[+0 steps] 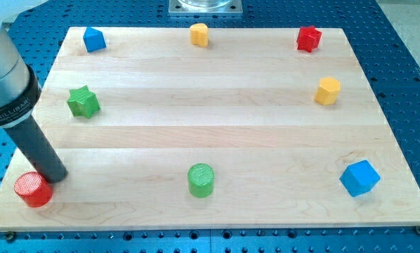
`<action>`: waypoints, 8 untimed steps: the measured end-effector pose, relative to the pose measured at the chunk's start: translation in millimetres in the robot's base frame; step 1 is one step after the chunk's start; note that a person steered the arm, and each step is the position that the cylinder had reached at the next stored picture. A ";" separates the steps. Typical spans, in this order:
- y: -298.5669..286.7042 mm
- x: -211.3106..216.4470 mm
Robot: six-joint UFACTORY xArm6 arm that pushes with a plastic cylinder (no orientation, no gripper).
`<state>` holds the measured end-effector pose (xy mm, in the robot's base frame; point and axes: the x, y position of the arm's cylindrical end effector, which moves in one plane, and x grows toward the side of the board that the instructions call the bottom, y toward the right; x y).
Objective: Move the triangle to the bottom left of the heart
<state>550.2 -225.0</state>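
Observation:
The blue triangle [94, 39] sits near the board's top left corner. The yellow heart [199, 34] sits at the top edge near the middle, well to the right of the triangle. My tip [56, 176] rests near the bottom left corner, touching or almost touching the upper right side of a red cylinder [33, 188]. The tip is far below the triangle and far from the heart. The dark rod slants up to the left out of view.
A green star [83, 102] lies at the left between my tip and the triangle. A green cylinder [201, 180] is at bottom middle, a blue cube [359, 177] bottom right, a yellow hexagon [328, 91] at right, a red star [308, 39] top right.

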 end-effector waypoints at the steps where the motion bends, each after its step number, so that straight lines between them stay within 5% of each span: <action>1: 0.0 0.0; 8: 9.1 1.0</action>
<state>551.2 -215.9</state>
